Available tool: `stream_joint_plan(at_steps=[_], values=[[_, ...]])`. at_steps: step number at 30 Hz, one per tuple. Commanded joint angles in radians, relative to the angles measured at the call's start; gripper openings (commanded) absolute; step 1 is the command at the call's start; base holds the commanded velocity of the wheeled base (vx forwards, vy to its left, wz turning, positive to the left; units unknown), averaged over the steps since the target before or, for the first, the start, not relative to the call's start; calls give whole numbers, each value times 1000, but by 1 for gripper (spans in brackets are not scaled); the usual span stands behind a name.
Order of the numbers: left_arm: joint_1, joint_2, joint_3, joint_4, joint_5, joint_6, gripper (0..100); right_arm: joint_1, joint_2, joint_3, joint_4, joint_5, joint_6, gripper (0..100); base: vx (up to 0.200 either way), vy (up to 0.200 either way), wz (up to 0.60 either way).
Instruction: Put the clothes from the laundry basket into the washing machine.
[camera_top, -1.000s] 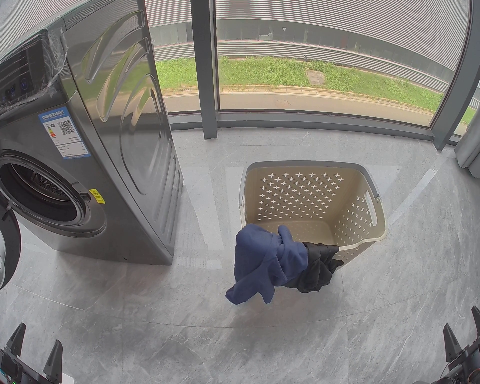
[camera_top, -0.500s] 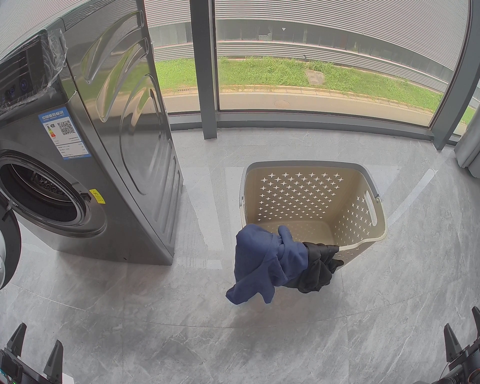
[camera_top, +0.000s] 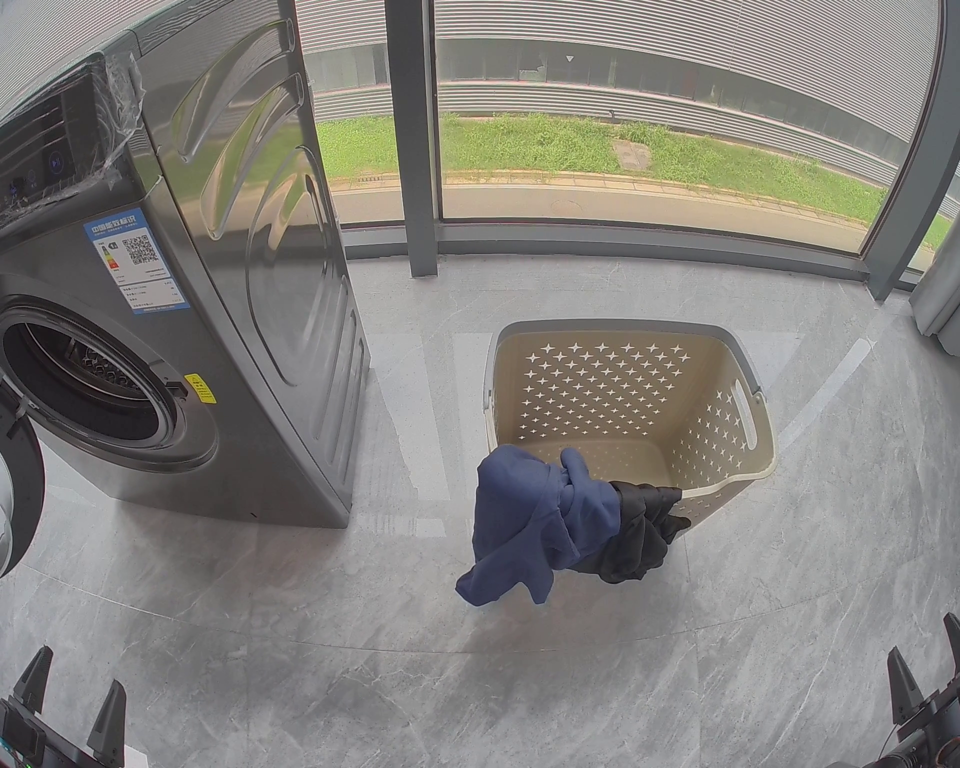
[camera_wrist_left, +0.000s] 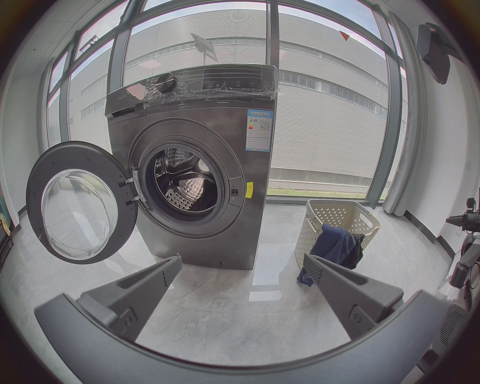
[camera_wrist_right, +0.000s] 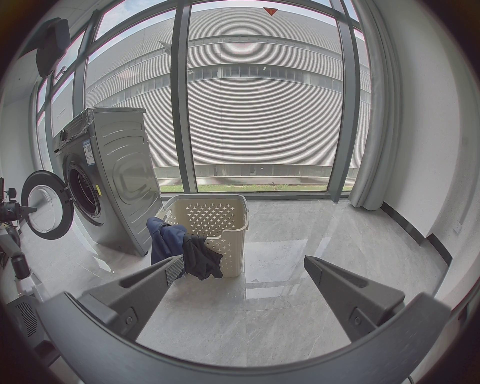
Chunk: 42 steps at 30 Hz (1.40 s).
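The left gripper (camera_top: 75, 690) sits low at 7 o'clock in the head view, above bare grey floor (camera_top: 330, 650). Its fingers are spread wide with nothing between them, as the left wrist view (camera_wrist_left: 241, 262) also shows. The right gripper (camera_top: 922, 650) sits at 5 o'clock, and its fingers are likewise parted and empty (camera_wrist_right: 242, 262).

From the left gripper, the washing machine (camera_top: 260, 300) stands at about 12 o'clock. Its round door (camera_wrist_left: 80, 200) is swung fully open, and the drum opening (camera_top: 90, 385) is exposed, with the metal drum (camera_wrist_left: 187, 182) visible inside.

The laundry basket (camera_top: 745, 360), cream with star-shaped holes, stands on the floor at about 2 o'clock from the left gripper and 10 o'clock from the right. It is well apart from both grippers and just beside the machine's side panel.

The clothes are draped over the basket's near rim. A blue garment (camera_top: 530, 520) hangs down the outside at the corner nearest the machine. A black garment (camera_top: 635, 535) is bunched against it at its 3 o'clock, touching it.

A large window (camera_top: 650, 120) runs behind the basket at 12 o'clock.
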Motion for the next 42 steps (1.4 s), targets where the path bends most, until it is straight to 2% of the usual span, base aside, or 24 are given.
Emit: stream_joint_plan(at_steps=[1,6,24,30,38,40,41,42], values=[[0,-13,16,0,0,0,100,0,-16,18,-1,2,1,100,0,-200,0],[0,-13,16,0,0,0,100,0,-16,18,-2,3,-1,100,0,-200,0],[0,-13,16,0,1,0,100,-2,-16,16,1,7,-7,100,0,0,0],[0,-13,16,0,0,-2,100,-3,-16,18,-1,7,-3,100,0,-200,0],[0,-13,16,0,1,0,100,-2,-16,18,-1,10,-18,100,0,0,0],[0,-13,16,0,1,-2,100,1,-7,-117,-17,20,-12,100,0,0,0],[0,-13,16,0,1,-2,100,1,-7,-117,-17,20,-12,100,0,0,0],[0,-13,16,0,0,0,100,5,70,-243,-10,23,-12,100,0,0,0]])
